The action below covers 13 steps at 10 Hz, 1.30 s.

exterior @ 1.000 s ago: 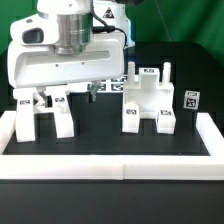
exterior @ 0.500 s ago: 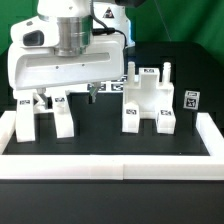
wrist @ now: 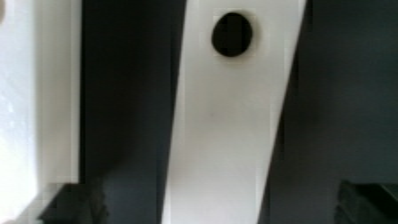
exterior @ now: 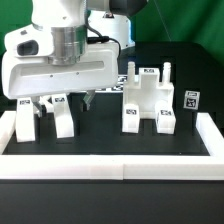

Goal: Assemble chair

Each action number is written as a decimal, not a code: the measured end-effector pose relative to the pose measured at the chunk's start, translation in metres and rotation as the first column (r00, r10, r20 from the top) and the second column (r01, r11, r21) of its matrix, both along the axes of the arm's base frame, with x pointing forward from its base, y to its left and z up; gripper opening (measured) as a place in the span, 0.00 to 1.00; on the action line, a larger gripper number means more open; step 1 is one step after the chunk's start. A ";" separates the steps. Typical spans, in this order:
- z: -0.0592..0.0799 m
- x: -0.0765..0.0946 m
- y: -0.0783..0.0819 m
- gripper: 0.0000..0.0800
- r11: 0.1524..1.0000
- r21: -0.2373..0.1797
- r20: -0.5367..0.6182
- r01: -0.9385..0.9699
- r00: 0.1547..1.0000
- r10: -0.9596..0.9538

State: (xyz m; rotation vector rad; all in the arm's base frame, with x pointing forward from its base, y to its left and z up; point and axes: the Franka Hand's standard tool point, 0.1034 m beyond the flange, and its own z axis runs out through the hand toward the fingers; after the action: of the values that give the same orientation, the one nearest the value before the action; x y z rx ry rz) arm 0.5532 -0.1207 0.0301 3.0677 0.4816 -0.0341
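Note:
A white chair part [exterior: 46, 118] with two legs and black-and-white tags stands at the exterior view's left. My gripper [exterior: 62, 100] hangs right above it, its big white body covering the part's top. In the wrist view a long white bar [wrist: 228, 130] with a dark oval hole runs between my fingertips [wrist: 61, 206], with dark gaps on both sides. The jaws stand open and hold nothing. A bigger blocky chair part [exterior: 147, 100] with tags stands at the exterior view's right, apart from the gripper.
A low white rail [exterior: 110, 168] edges the black table at the front and left. A small upright white piece [exterior: 167, 70] and a tagged small piece [exterior: 190, 99] stand behind and beside the bigger part.
My gripper has moved toward the exterior view's left and a little lower, over the left chair part. The parts have not moved.

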 end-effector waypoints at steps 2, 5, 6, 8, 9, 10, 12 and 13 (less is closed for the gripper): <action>-0.006 -0.003 0.000 0.81 1.000 -0.002 -0.008 0.000 1.000 0.000; -0.018 -0.004 0.001 0.81 1.000 -0.013 0.004 -0.008 1.000 0.008; -0.021 -0.005 0.000 0.81 1.000 -0.015 0.002 -0.008 1.000 0.008; -0.024 -0.008 -0.005 0.81 1.000 -0.017 -0.004 0.000 1.000 0.000; -0.025 -0.009 -0.007 0.81 1.000 -0.017 -0.005 0.004 1.000 -0.004; -0.026 -0.011 -0.007 0.81 1.000 -0.017 -0.007 0.006 1.000 -0.006; -0.026 -0.011 -0.006 0.81 1.000 -0.016 -0.008 0.006 1.000 -0.006; -0.026 -0.011 -0.005 0.81 1.000 -0.016 -0.009 0.005 1.000 -0.006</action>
State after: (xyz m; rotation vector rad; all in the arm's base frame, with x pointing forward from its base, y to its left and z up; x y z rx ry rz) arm 0.5419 -0.1260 0.0037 3.0549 0.4710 -0.0514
